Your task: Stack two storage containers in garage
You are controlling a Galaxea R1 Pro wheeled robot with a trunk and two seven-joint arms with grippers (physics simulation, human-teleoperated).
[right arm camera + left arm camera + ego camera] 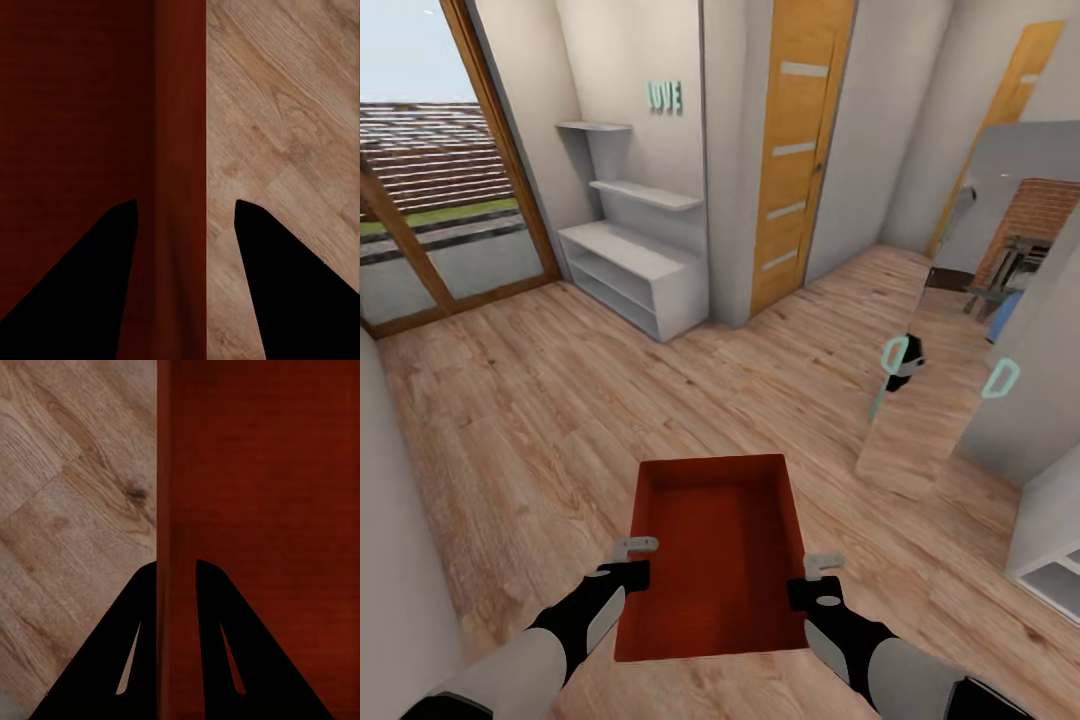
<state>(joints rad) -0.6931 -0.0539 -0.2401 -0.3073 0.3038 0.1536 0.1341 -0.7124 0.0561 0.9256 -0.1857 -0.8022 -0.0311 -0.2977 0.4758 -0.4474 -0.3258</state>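
Light wood planks (560, 420) are seen underfoot. A white shelf unit (635, 265) is set against the far wall, with teal "LOVE" letters (664, 96) mounted above it. An orange-wood door (792, 150) is shown just beside it, and a glazed patio door (430, 180) is framed at the left.

head camera looks down from above over the storage container (720, 555); each wrist camera looks closely along one side wall, beyond its fingertips.

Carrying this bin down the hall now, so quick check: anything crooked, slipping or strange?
Nothing stands out. The storage container sits level between both claws, left claw and right claw each straddling a side wall, over the wood floor.
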